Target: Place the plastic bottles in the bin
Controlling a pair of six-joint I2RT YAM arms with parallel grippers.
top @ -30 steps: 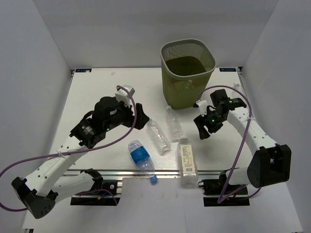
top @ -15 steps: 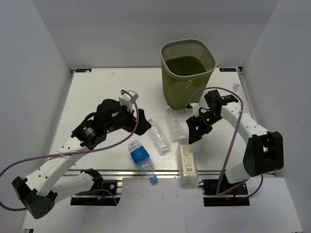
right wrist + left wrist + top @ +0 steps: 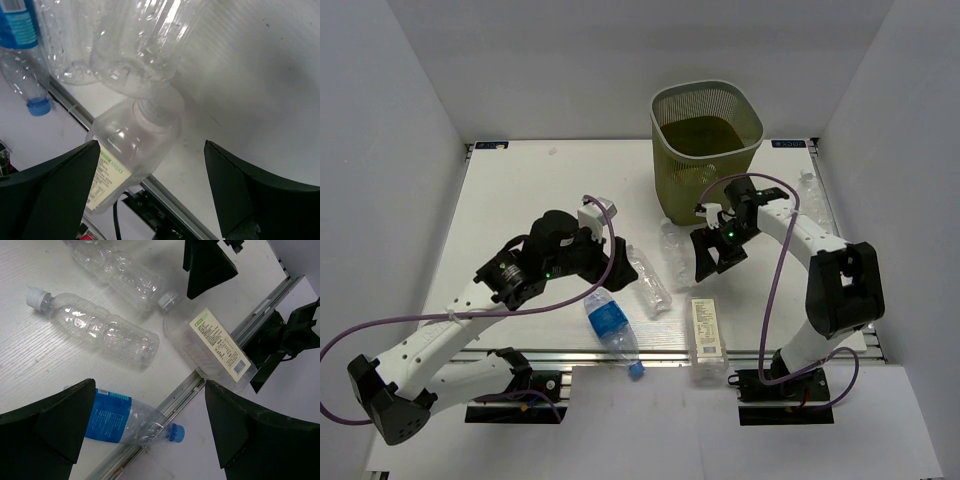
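Four plastic bottles lie at the table's front middle: a blue-label bottle (image 3: 609, 322) with a blue cap, two clear bottles (image 3: 646, 281) (image 3: 676, 250), and a larger pale-label bottle (image 3: 705, 334). The olive-green mesh bin (image 3: 706, 146) stands at the back. My left gripper (image 3: 608, 268) is open and empty above the blue-label bottle (image 3: 118, 420). My right gripper (image 3: 710, 258) is open and empty, just right of the clear bottles and over the pale-label bottle's neck (image 3: 152, 112). The left wrist view also shows the clear bottles (image 3: 102, 331) and the pale-label bottle (image 3: 216, 346).
Another small clear bottle (image 3: 811, 193) lies by the table's right edge. The metal front rail (image 3: 570, 355) runs under the blue bottle's cap. White walls close in the left, back and right sides.
My right gripper has swung left from the right side to the clear bottles. My left gripper has moved right and nearer, over the blue-label bottle. The bottles have not moved.
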